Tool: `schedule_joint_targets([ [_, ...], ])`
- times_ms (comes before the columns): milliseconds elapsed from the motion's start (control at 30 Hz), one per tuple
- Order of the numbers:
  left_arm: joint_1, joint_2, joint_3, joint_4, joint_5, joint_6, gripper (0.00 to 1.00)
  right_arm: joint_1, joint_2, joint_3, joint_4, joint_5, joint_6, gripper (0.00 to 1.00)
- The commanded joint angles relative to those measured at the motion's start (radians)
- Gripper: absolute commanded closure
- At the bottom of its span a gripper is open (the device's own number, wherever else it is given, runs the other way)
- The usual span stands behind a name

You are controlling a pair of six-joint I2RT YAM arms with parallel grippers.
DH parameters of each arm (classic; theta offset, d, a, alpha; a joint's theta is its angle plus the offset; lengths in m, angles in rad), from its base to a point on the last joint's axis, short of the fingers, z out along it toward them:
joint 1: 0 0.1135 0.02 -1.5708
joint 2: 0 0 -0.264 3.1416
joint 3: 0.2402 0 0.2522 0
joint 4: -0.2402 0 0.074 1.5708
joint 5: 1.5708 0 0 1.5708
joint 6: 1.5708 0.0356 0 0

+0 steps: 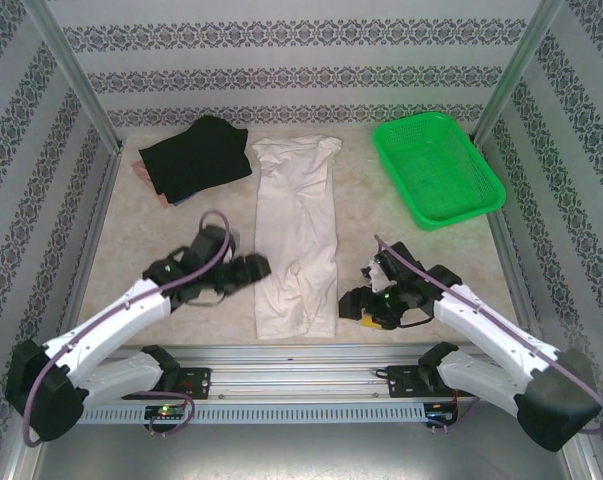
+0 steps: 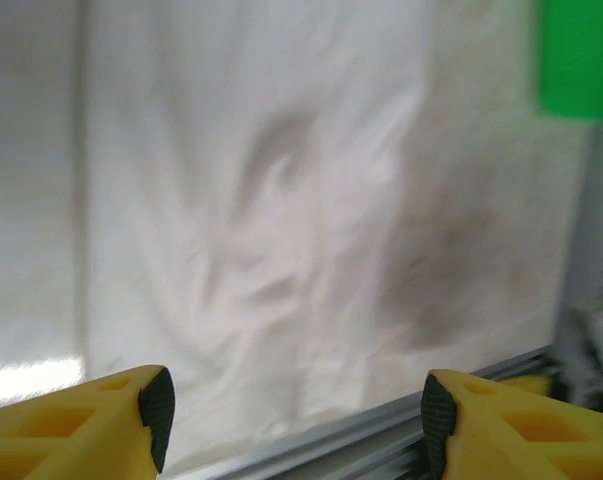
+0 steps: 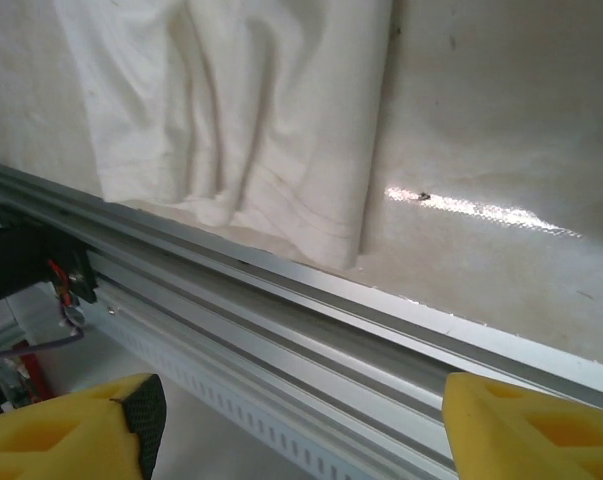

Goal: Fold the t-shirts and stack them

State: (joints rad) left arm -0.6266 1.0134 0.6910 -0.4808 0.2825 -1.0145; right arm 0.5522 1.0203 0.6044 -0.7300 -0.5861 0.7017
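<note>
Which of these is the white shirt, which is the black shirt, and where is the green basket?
white t-shirt [image 1: 296, 235]: overhead view, middle of its body.
black t-shirt [image 1: 196, 158]: overhead view, middle of the cloth.
green basket [image 1: 439, 168]: overhead view, its bare mesh floor.

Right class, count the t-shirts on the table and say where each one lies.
2. The black t-shirt lies bunched at the back left; the cream-white t-shirt lies lengthwise in the middle. A pinkish edge under the black one may be another, hidden garment.
</note>
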Motion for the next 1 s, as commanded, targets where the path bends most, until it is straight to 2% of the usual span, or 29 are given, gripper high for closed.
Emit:
schedule_joint_targets([
  [0, -0.061, -0.099, -0.099, 0.041, -0.095, -0.173, 0.35, 0.012, 0.065, -0.054, 0.153, -0.072, 0.001, 0.28],
  [133, -0.122, -0.103, -0.239, 0.179, -0.103, -0.256, 0.35, 0.031, 0.131, -0.078, 0.254, -0.074, 0.005, 0.28],
  [267, -0.155, -0.022, -0.315, 0.349, -0.103, -0.31, 0.37, 0.034, 0.205, -0.084, 0.312, -0.083, -0.001, 0.29],
  [467, -0.189, 0.096, -0.316, 0.368, -0.112, -0.352, 0.45, 0.043, 0.281, -0.077, 0.358, -0.08, -0.002, 0.31],
  [767, -0.223, 0.133, -0.333, 0.407, -0.102, -0.394, 0.53, 0.087, 0.333, -0.078, 0.386, -0.071, 0.017, 0.32],
  [967, -0.244, 0.221, -0.356, 0.551, -0.085, -0.419, 0.58, 0.112, 0.369, -0.086, 0.43, -0.054, 0.051, 0.36],
])
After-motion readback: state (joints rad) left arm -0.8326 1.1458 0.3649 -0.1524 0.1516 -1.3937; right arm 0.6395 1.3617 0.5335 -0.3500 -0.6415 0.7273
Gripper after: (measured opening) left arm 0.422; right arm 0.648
